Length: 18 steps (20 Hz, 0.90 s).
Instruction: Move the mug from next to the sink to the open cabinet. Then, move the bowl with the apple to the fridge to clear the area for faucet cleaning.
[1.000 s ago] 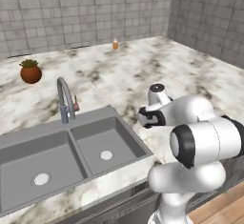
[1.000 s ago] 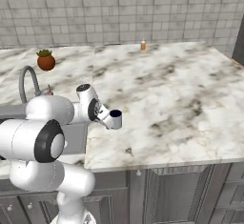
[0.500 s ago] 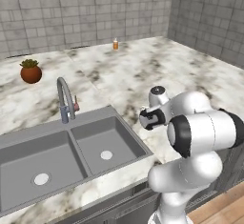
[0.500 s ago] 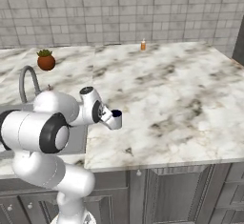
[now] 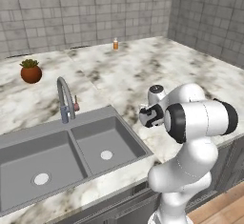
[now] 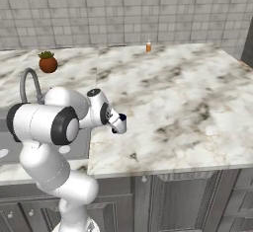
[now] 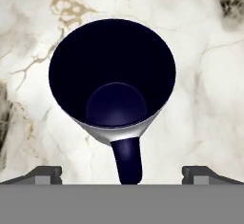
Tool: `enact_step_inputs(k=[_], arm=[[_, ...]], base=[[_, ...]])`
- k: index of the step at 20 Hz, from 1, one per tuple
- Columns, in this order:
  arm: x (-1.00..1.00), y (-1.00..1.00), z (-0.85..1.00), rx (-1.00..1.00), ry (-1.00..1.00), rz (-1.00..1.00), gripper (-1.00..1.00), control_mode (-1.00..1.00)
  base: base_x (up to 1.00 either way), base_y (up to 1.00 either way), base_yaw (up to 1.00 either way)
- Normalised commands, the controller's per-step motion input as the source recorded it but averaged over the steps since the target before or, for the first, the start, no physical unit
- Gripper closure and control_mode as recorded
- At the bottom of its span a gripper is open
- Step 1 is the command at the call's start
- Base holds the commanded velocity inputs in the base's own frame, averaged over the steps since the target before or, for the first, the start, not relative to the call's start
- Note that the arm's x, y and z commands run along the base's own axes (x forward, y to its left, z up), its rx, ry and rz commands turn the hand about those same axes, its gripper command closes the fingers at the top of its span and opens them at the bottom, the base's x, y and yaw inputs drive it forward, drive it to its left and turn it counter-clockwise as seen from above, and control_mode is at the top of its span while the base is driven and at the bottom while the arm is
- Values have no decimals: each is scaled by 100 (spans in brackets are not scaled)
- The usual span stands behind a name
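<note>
The mug (image 7: 112, 75) is a white cup with a dark navy inside and handle. It stands upright on the marble counter just right of the sink (image 5: 28, 156). In the hand view I look straight down into it, and its handle (image 7: 127, 163) points toward me between the two finger tips. My gripper (image 7: 123, 173) is beside the mug, at its handle, open wide, with nothing held. From the right base view the mug (image 6: 121, 122) peeks out beside the hand (image 6: 111, 120). In the left base view the hand (image 5: 148, 116) hides it. The faucet (image 5: 64, 99) stands behind the sink.
A round red-brown pot with a green plant (image 5: 31, 71) sits at the back left of the counter. A small orange bottle (image 5: 115, 44) stands by the tiled back wall. The counter's front edge (image 6: 163, 164) runs close to the mug, with dark cabinet fronts below.
The arm's elbow has swung up and round while the hand stayed beside the mug. The gripper is still open and the mug has not moved.
</note>
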Motion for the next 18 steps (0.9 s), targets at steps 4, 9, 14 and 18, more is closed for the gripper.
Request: enact_step_inputs(k=[4, 9, 14, 18], arm=[[7, -12, -11, 0, -1, 0, -100, -100], [2, -1, -11, -1, -3, 0, -100, -100], [0, -2, -6, -2, -5, 0, 100, -100], [0, 0, 0, 0, 0, 0, 100, -100]], base=[[0, 0, 0], [0, 0, 0], [0, 0, 0], [0, 0, 0]])
